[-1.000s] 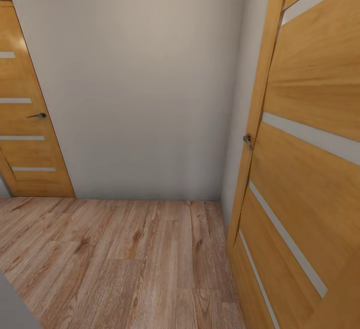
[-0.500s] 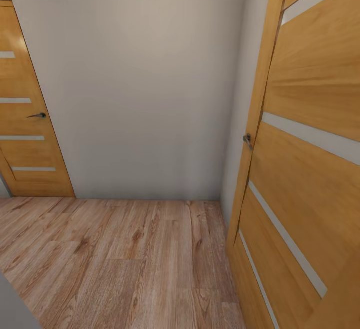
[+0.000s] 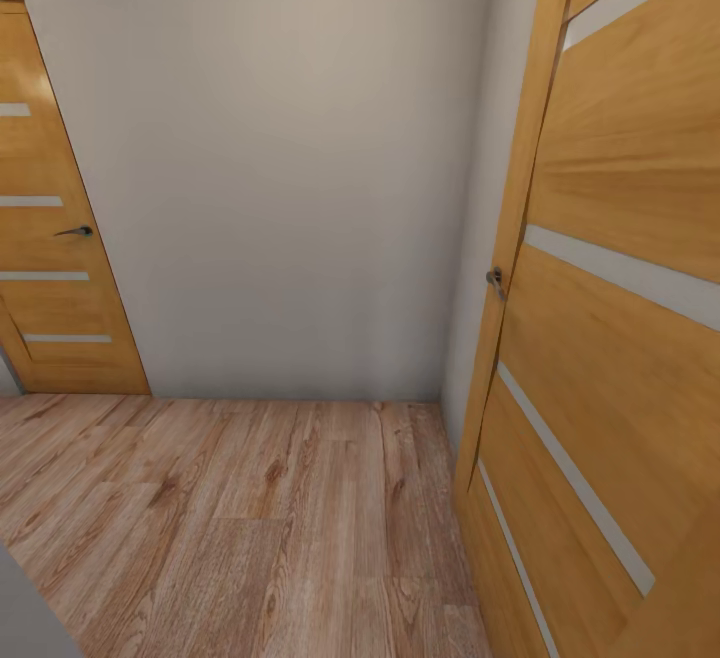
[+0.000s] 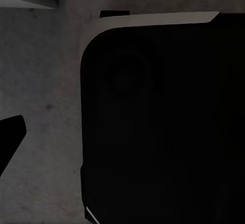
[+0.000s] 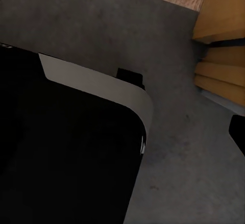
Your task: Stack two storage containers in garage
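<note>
The two storage containers are out of view. In both wrist views, rough dark grey concrete floor point(image 4: 46, 81) point(image 5: 184, 147) lies under my black, white-rimmed base point(image 4: 163, 122) point(image 5: 66, 147). Of the left gripper, one black fingertip point(image 4: 9, 137) pokes in at the picture's edge. Of the right gripper, one black fingertip point(image 5: 238, 132) shows the same way. Nothing is seen between the fingers, and the frames do not show whether either gripper is open or shut.
Ahead is a plain white wall point(image 3: 280, 168) over light wood plank flooring point(image 3: 230, 528). A honey-wood door point(image 3: 50, 238) with frosted strips stands at the left, shut. A second such door point(image 3: 610, 338) stands very close on the right, its handle point(image 3: 495, 281) beside the wall corner.
</note>
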Robot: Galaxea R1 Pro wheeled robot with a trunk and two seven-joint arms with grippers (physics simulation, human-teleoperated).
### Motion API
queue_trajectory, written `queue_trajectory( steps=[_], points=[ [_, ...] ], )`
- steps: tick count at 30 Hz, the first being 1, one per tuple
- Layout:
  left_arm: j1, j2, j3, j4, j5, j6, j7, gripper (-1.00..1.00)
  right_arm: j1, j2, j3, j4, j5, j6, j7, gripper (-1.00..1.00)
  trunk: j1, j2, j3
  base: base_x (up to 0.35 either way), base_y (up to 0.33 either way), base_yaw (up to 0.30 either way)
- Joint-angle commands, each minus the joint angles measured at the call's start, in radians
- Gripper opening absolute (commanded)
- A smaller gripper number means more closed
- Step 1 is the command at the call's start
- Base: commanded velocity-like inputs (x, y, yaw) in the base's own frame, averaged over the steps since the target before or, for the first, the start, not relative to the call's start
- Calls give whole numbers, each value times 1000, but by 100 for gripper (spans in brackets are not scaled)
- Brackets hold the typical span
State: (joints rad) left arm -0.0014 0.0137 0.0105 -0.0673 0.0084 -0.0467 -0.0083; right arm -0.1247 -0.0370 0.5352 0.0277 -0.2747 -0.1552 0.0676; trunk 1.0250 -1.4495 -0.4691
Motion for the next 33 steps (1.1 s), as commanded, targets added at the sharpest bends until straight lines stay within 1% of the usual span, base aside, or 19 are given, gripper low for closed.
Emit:
queue_trajectory(
  steps=[1, 10, 21, 33],
  points=[
    [0, 0, 1, 0, 1, -2, -1, 100, -1, 0, 6, 3, -11, -6, 6, 100, 0, 0, -1, 0, 0, 0],
    [0, 0, 0, 0, 1, -2, -1, 100, -1, 1, 6, 3, -9, -9, 6, 100, 0, 0, -1, 8, 0, 0],
    [0, 0, 0, 0, 0, -2, -1, 100, -1, 2, 6, 3, -9, -7, 6, 100, 0, 0, -1, 228, 0, 0],
    [0, 0, 0, 0, 0, -2, -1, 100, -1, 1, 6, 3, -9, -7, 6, 100, 0, 0, -1, 17, 0, 0]
  ],
)
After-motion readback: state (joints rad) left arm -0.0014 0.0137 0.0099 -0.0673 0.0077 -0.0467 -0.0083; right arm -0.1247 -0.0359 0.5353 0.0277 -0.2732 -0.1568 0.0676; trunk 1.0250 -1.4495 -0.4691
